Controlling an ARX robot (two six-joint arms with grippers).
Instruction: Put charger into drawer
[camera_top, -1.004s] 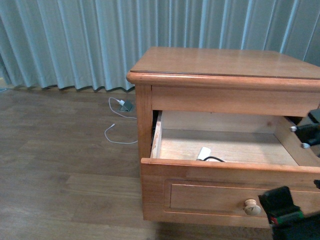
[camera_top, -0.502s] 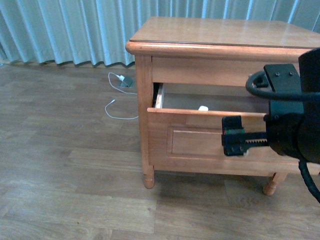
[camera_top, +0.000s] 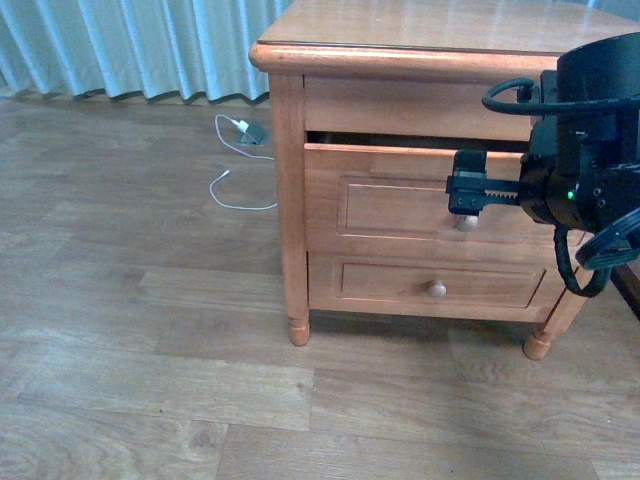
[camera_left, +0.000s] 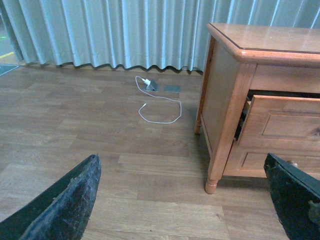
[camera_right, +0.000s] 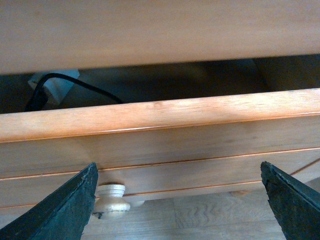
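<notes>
- On the wooden floor, just left of the nightstand, a thin white cable lies in a loop with a grey adapter at its end.
- The left gripper hangs above the floor with its two dark fingers spread wide and nothing between them.
- The drawer is the upper one in the nightstand, almost pushed home; only a narrow dark slit shows along its top edge, under the nightstand's top.
- Through that slit the right wrist view shows the charger inside the drawer, near its left side, its black cable trailing off across the drawer bottom.
- The right gripper is at the drawer front, right by the pale knob; its fingers stand wide apart, gripping nothing.
- The lower drawer is shut.
</notes>
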